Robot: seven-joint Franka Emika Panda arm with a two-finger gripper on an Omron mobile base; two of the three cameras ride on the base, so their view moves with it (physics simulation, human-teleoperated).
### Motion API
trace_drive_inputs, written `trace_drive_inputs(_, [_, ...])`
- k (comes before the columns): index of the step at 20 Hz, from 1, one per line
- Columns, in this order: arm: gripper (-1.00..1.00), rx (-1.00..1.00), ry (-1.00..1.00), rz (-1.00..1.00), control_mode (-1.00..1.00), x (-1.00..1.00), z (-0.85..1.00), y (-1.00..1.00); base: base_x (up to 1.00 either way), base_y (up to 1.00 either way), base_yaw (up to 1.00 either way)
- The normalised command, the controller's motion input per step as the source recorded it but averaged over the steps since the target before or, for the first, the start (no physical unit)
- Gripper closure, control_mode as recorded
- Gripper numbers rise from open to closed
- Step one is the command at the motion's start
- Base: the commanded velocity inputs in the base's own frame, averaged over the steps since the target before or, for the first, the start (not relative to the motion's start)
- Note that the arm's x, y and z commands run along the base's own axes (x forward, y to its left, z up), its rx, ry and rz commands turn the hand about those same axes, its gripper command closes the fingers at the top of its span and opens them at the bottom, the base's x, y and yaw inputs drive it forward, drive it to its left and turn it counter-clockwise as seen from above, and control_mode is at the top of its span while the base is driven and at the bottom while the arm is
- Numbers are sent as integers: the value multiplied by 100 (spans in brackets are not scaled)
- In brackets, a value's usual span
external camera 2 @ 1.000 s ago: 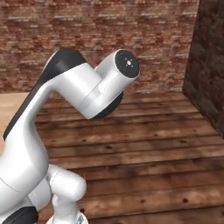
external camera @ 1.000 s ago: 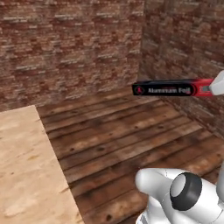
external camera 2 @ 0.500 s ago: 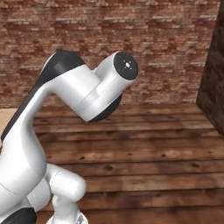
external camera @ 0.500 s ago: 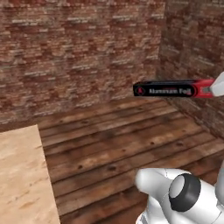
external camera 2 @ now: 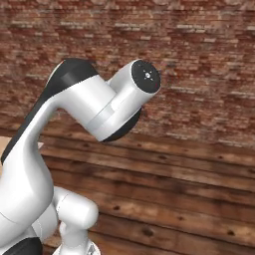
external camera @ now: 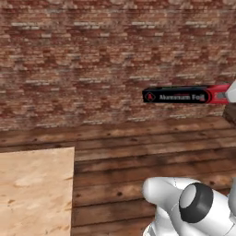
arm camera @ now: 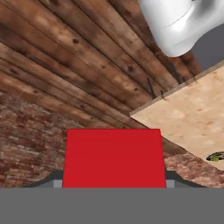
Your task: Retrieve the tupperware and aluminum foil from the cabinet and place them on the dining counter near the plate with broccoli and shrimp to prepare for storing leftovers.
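The aluminum foil (external camera: 177, 96) is a long black box with white lettering and a red end, held level in the air at the right of the left base view. My gripper (external camera: 232, 93) is shut on its red end at the frame's edge. In the hand view the red end (arm camera: 113, 157) sits between my fingertips (arm camera: 57, 183). The light wood-grain dining counter (external camera: 32, 193) lies low on the left, and it also shows in the hand view (arm camera: 192, 118). On it, at the hand view's right edge, shows a sliver of the black plate with broccoli and shrimp (arm camera: 217, 156). The tupperware and the cabinet are out of view.
A red brick wall (external camera: 92, 60) stands ahead across both base views. Dark wooden floor planks (external camera: 138, 152) stretch between it and the counter. My own white upper arm and elbow (external camera 2: 99, 109) rise large in the right base view.
The whole picture has slid to the right as the base turns: the wall corner has left the frame and the counter's corner has shifted. The foil box keeps its place in my grip.
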Motion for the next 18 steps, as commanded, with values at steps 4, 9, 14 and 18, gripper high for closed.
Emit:
trace_drive_inputs(4, [100, 0, 0, 0, 100, 0, 0, 0, 100, -17, 55])
trace_drive_inputs(9, [100, 0, 0, 0, 100, 0, 0, 0, 100, -42, 51])
trace_drive_inputs(14, [100, 0, 0, 0, 100, 0, 0, 0, 100, -42, 54])
trace_drive_inputs(18, [100, 0, 0, 0, 100, 0, 0, 0, 100, -43, 55])
